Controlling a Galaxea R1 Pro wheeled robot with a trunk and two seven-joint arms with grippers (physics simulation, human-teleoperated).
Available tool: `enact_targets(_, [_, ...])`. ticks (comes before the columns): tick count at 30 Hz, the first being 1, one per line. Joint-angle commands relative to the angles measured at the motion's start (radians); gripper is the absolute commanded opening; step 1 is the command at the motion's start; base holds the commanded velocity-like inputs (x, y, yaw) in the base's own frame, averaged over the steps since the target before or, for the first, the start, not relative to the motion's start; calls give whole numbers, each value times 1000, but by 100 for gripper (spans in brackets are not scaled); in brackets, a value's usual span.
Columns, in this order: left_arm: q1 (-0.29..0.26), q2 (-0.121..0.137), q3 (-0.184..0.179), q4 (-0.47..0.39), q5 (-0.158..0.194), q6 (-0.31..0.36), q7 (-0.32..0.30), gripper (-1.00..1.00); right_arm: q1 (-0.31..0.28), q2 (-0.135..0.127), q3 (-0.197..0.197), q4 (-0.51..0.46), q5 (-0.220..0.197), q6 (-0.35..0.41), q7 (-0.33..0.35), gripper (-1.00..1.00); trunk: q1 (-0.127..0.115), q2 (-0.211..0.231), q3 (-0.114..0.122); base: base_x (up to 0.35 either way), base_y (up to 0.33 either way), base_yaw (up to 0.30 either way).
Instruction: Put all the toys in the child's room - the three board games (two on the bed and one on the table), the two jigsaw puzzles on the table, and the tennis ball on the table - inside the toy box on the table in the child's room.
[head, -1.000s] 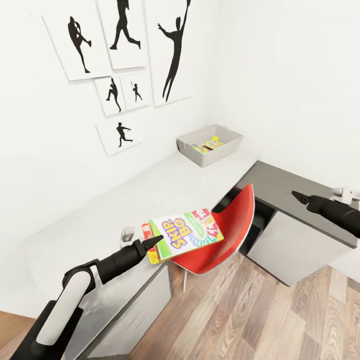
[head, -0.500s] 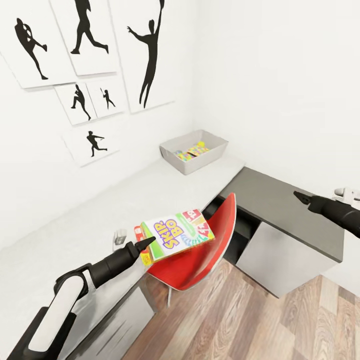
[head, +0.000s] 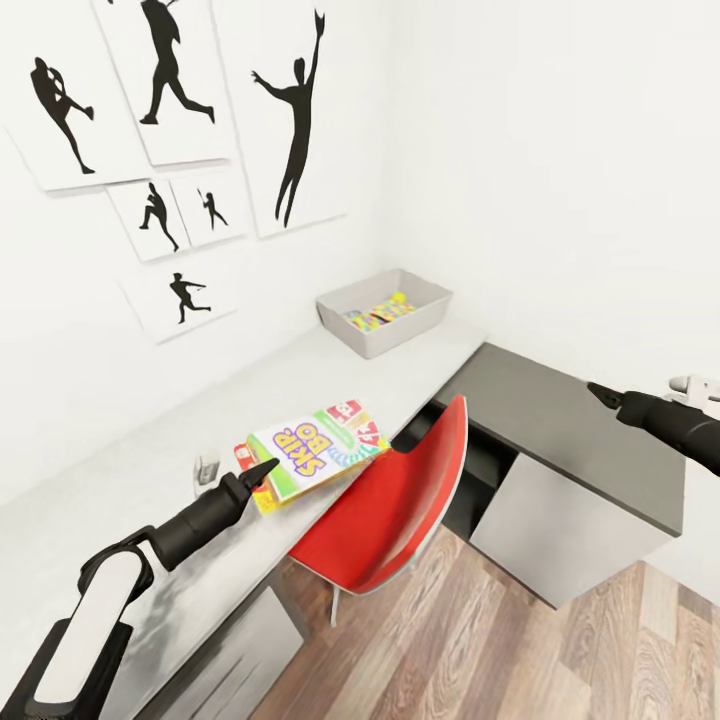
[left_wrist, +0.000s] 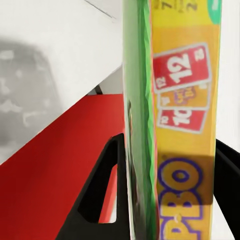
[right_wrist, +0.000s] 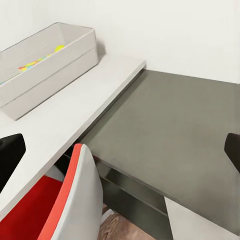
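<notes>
Fingers of the left gripper (head: 262, 470) clamped the SKIP-BO box (head: 312, 450) above the tabletop (head: 150, 480). Right gripper (head: 598, 392) hung spread wide, holding nothing.

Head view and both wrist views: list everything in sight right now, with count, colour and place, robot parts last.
SKIP BO board game: one, white-green-red-yellow, over the table's front edge, in the left gripper.
Toy box: one, light grey, far end of the table, colourful pieces inside.
Table: one, pale grey top, dark grey corner section.
Chair: one, red, at the table.
Silhouette posters: six, black on white, wall.
Left gripper: black, shut on the game.
Right gripper: black, open, above the dark section.
</notes>
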Motion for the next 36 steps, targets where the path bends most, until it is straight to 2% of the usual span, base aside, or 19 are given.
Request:
enact_targets(1, [-8,0,2,1,0,3,-1,-100,-1,0,-1,0,3,6,6,100,0,-1,0,0,0,0])
enact_targets(5, [-60,2,5,5,2,10,-2,-100,-2,0,-1,0,3,7,6,100,0,-1,7,0,0,0])
enact_targets(7, [-69,3,23,1,4,12,-6,-100,-3,0,-1,0,3,7,6,100,0,-1,10,0,0,0])
enact_targets(9, [-73,8,68,-2,33,15,-8,-100,-6,0,-1,0,3,8,6,100,0,-1,13,0,0,0])
enact_targets(11, [-74,12,92,-1,64,17,-4,-100,-7,1,-1,0,3,8,6,100,0,-1,17,0,0,0])
enact_targets(15, [-74,16,112,-3,98,21,-1,-100,-8,2,2,0,3,9,6,100,0,-1,23,0,0,0])
enact_targets(21, [-75,17,118,-3,109,23,1,-100,-9,2,3,0,3,9,6,100,0,-1,33,17,-38,0])
enact_targets(28, [-72,18,121,-3,112,23,-3,-100,-6,4,4,0,3,8,4,100,0,-1,44,123,-258,0])
enact_targets(32, [-66,18,150,-4,113,23,-10,-100,-6,5,5,0,3,8,4,100,0,-1,51,144,-312,0])
enact_targets(36, [-65,18,157,-5,113,24,-13,-100,-6,6,5,0,3,7,4,100,0,-1,57,141,-313,0])
